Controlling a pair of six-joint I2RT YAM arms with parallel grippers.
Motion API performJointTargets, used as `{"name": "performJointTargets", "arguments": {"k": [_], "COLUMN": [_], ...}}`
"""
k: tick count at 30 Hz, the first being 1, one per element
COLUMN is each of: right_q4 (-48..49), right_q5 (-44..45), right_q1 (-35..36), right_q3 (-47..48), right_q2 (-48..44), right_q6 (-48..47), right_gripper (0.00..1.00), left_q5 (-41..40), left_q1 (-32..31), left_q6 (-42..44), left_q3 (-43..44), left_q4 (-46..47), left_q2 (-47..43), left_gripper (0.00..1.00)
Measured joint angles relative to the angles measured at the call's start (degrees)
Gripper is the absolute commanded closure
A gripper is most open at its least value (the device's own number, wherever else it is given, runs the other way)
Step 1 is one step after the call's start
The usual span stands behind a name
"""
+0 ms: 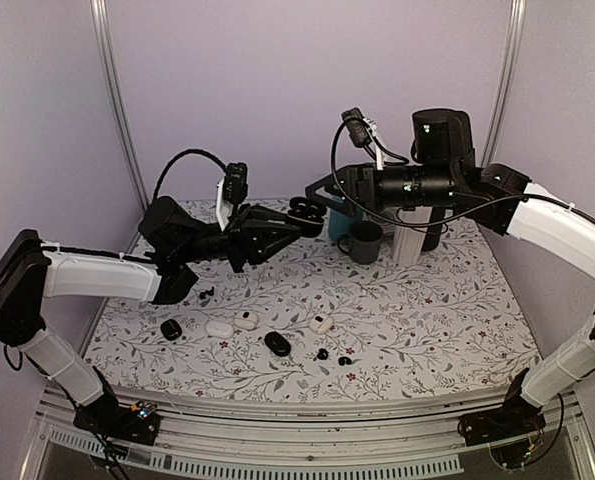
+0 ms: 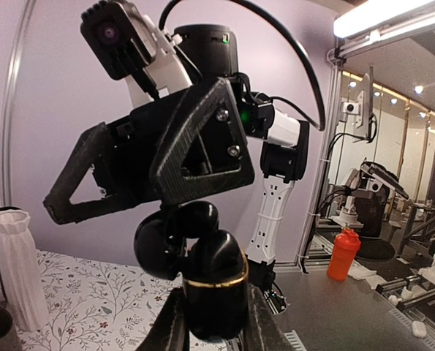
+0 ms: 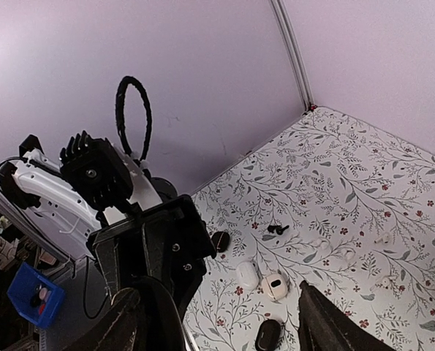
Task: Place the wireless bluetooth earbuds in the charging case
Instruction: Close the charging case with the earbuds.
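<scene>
Top external view shows two earbuds [image 1: 322, 353] lying loose near the front of the floral table [image 1: 427, 330], a little apart and just right of a black oval case [image 1: 277, 343]. They are mere dark specks there, with no shape to read. Two further dark specks [image 1: 207, 293] lie farther left and back, perhaps buds as well. The right wrist view catches those specks but cuts off the front pair.

The charging case [image 2: 216, 281] is up in the air over the far middle of the table with its lid swung open. The left gripper [image 2: 216, 314] clamps its lower half, fingers [image 2: 175, 322] pressed on either side. The left wrist view shows the case's gold rim, but it sees the case from outside. The wells are hidden, so I cannot tell whether a bud sits inside.

The right gripper [image 1: 317, 192] hovers right at the case, jaws spread wide with nothing between them. In its own view its fingers [image 3: 122, 325] stand well apart at the bottom edge.

White cases [image 1: 219, 327] lie in the front row. A grey mug [image 1: 365, 241] and a white vase [image 1: 407, 245] stand behind, partly hidden by the right arm.
</scene>
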Motion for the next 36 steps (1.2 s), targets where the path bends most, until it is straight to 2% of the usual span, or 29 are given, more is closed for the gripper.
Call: {"name": "performJointTargets", "arguments": {"k": [36], "right_q4": [2.86], "right_q5": [-4.87], "right_q1": [-0.07], "right_q3": [-5.03], "right_q2": [-3.26], "right_q6": [-6.82], "right_gripper": [0.22], "left_q5": [3.23], "left_q1": [-0.04], "left_q6": [-2.01], "left_q3": [0.33], "left_q4": [0.13], "left_q2": [0.61], "left_gripper": [1.0]}}
